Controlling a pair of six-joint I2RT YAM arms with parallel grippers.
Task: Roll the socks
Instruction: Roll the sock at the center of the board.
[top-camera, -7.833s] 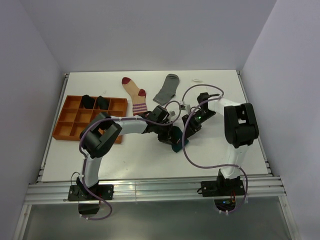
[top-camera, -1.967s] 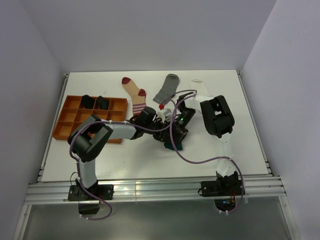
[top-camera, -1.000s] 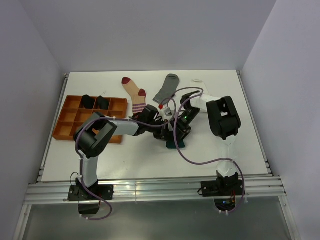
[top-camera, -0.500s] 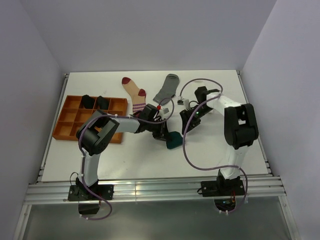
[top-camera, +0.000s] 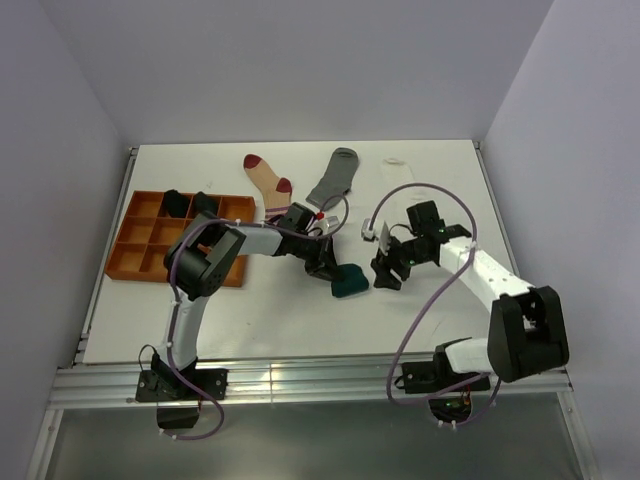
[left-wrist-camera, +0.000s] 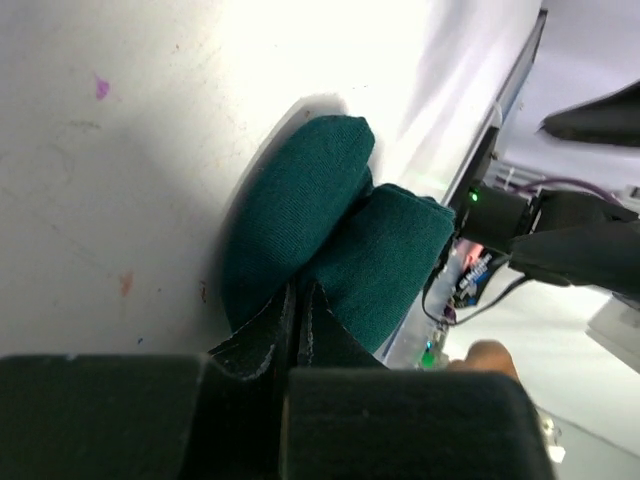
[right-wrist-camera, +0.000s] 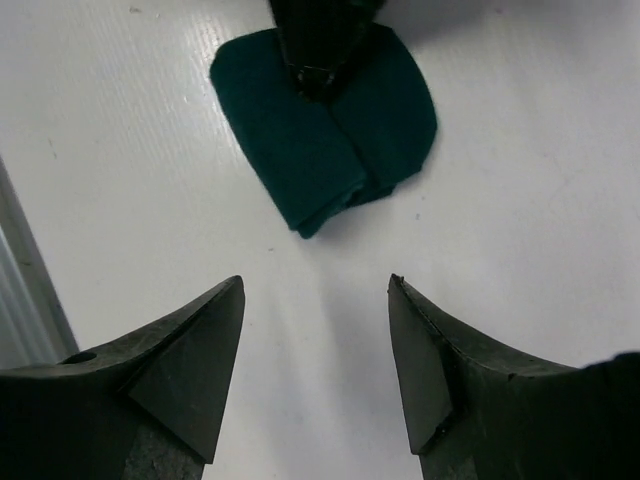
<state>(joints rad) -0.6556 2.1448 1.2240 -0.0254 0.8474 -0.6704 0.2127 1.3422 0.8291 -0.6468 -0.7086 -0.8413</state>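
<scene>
Left gripper (left-wrist-camera: 298, 300) clenched on one edge of the teal sock (right-wrist-camera: 325, 130), which lies as a folded, two-lobed bundle on the tabletop (top-camera: 250, 310) between the two arms. Right gripper (right-wrist-camera: 316, 285) released, jaws spread wide, near the bundle but apart from it. Judged risk: the bundle is pinched at one edge only and its folds look loose, so letting go or dragging it sideways could let the soft fabric spring open and undo the roll.

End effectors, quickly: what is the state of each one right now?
Left end effector: closed, pinching the folded dark teal fabric sock.
Right end effector: open, holding nothing.
</scene>
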